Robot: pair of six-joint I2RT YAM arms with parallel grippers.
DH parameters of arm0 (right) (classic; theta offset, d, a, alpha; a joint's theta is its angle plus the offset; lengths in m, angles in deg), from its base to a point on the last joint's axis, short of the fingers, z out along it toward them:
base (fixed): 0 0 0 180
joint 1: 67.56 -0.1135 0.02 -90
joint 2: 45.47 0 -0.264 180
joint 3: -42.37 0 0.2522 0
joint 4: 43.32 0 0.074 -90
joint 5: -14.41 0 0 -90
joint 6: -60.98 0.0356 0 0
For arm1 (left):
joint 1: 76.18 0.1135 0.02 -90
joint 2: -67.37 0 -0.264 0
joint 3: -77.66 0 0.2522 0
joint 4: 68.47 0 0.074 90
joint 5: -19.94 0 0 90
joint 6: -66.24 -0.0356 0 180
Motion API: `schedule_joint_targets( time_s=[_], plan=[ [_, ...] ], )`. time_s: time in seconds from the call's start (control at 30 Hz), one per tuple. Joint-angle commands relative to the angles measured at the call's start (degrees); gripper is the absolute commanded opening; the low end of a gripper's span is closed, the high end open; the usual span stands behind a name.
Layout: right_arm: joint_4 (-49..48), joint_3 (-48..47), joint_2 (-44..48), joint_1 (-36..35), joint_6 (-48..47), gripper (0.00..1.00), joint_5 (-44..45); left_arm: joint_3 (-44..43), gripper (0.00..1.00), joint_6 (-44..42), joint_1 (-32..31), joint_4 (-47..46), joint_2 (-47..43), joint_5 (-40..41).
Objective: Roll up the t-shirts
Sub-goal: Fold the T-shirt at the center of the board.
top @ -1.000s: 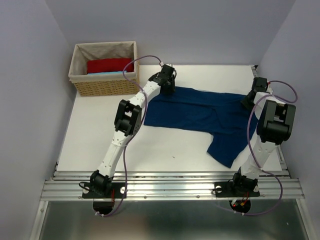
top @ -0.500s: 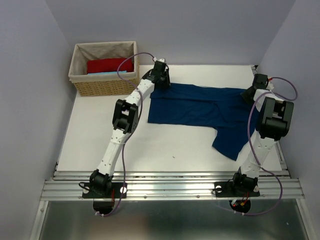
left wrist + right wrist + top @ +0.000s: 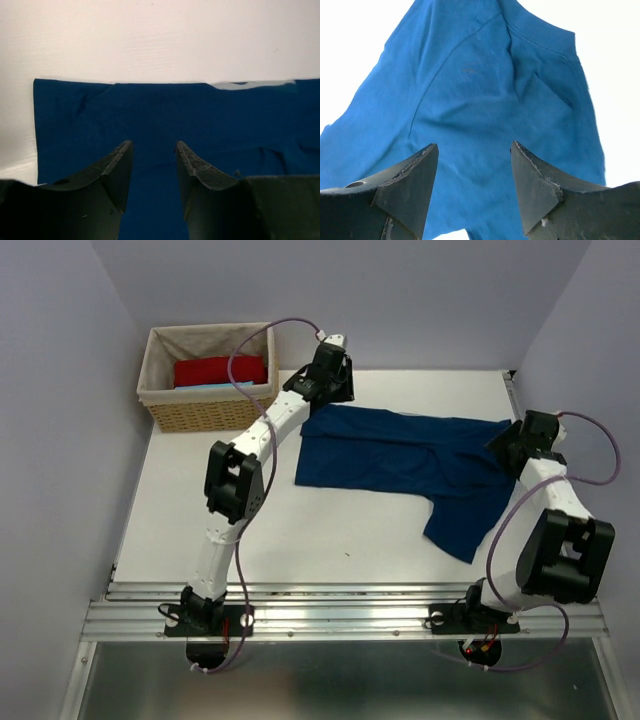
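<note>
Navy t-shirt is folded in half lengthwise on the table just right of the wicker basket, I'd guess laid out ready for rolling. Left gripper hovers over the edge nearest the basket, jaws apart, gripping nothing. Right gripper sits over the end farthest from the basket, gaping wide, also empty.
</note>
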Motion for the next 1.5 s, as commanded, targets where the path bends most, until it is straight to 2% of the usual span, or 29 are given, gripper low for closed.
schedule_joint_targets(
  time_s=[0.0, 0.1, 0.23, 0.5, 0.7, 0.93, 1.47],
  plan=[
    [3.50, 5.53, 6.18, 0.39, -4.30, 0.64, -0.03, 8.36, 0.50, -0.24, -0.79, -1.22, -12.43, 3.93],
    [3.33, 9.32, 6.90, 0.39, -3.87, 0.62, -1.95, 18.21, 0.50, 1.52, -1.05, -3.06, -19.21, 4.28],
    [0.00, 10.38, 1.99, 0.91, -1.85, 0.58, -6.34, 29.36, 0.50, 2.14, -1.14, -4.65, -25.37, 5.77],
    [-3.43, 6.34, -4.61, 2.06, 0.35, 0.54, -7.33, 40.10, 0.50, 3.11, -1.23, -3.06, -30.47, 7.36],
    [-3.70, 5.81, -6.11, 2.67, 0.79, 0.53, -7.32, 41.00, 0.50, 2.76, -1.14, -2.89, -31.18, 7.71],
    [-3.00, 6.16, -2.60, 2.67, 1.05, 0.52, -9.78, 39.77, 0.50, 2.41, -1.14, -2.63, -30.13, 7.10],
    [-3.52, 5.02, -6.90, 2.67, 2.90, 0.52, -9.88, 38.62, 0.50, 2.49, -1.23, -2.01, -29.42, 7.62]
  ],
)
